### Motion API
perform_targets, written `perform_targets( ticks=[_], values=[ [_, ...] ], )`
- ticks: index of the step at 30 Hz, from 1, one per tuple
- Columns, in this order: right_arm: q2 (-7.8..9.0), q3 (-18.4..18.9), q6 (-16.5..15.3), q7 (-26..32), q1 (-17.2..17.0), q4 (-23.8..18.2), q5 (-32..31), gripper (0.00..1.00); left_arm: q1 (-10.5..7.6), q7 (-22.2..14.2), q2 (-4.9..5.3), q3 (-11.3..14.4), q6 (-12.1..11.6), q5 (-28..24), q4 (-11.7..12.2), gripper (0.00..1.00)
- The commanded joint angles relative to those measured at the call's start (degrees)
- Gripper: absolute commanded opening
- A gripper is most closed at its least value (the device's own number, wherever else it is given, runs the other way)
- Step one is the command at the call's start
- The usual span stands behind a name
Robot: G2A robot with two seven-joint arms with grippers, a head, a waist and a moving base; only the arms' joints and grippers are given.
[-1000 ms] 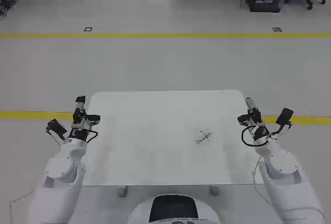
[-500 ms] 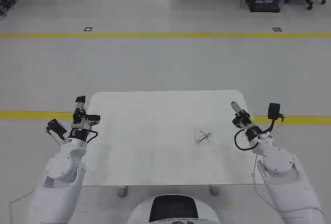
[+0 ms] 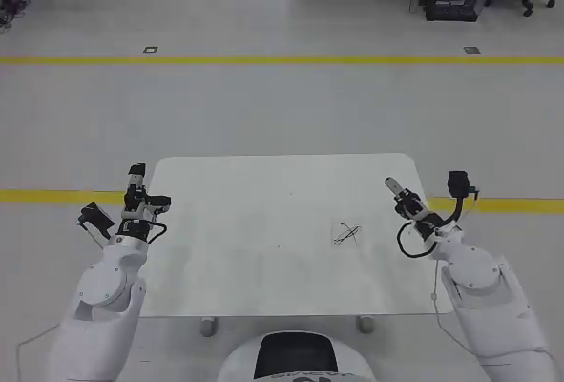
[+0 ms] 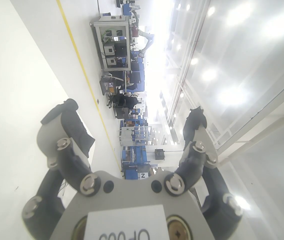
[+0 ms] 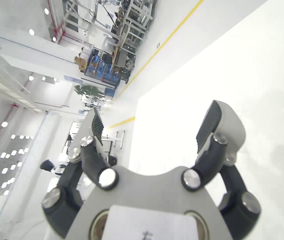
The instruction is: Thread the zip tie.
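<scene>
Lying on the table (image 3: 262, 191) right of centre, zip tie (image 3: 346, 233) sits near the right gripper (image 3: 392, 184), inward of its spread, empty jaws, long axis unclear; left gripper (image 3: 135, 172), likewise spread and empty, is well apart.

The right gripper (image 3: 392, 185) swung inward over the counter (image 3: 262, 181); a second ago it stood at the right edge, close to the far right corner, pointing straight away from the robot; half a second ago it had tipped towards the middle; it ended just inside the right edge, angled towards the far left; its wrist turned with it; it came nearer the zip tie (image 3: 345, 233), though well apart from it.
</scene>
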Motion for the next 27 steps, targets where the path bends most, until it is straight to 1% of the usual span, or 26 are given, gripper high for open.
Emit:
perform_targets(
  ticks=[1,4,6,9,13,15,19,27],
  values=[
    [0.14,-0.41,0.8,2.3,1.47,0.2,-2.1,1.0,0.0,0.0,0.0,0.0,0.0,0.0,0.0,1.0],
    [0.32,-1.69,1.35,5.41,3.46,0.65,-5.45,1.0,0.0,0.0,0.0,0.0,0.0,0.0,0.0,1.0],
    [0.48,-3.35,1.45,8.4,5.24,1.03,-9.22,1.0,0.0,0.0,0.0,0.0,0.0,0.0,0.0,1.0],
    [0.48,-5.76,1.95,10.53,7.59,1.88,-13.05,1.0,0.0,0.0,0.0,0.0,0.0,0.0,0.0,1.0],
    [0.29,-8.82,2.99,11.55,10.41,3.47,-17.08,1.0,0.0,0.0,0.0,0.0,0.0,0.0,0.0,1.0],
    [0.18,-10.73,2.37,11.72,11.22,3.9,-19.63,1.0,0.0,0.0,0.0,0.0,0.0,0.0,0.0,1.0],
    [-0.04,-12.57,2.87,11.4,12.49,5.15,-21.82,1.0,0.0,0.0,0.0,0.0,0.0,0.0,0.0,1.0],
    [-0.04,-12.57,2.87,11.4,12.49,5.15,-21.82,1.0,0.0,0.0,0.0,0.0,0.0,0.0,0.0,1.0]
  ],
)
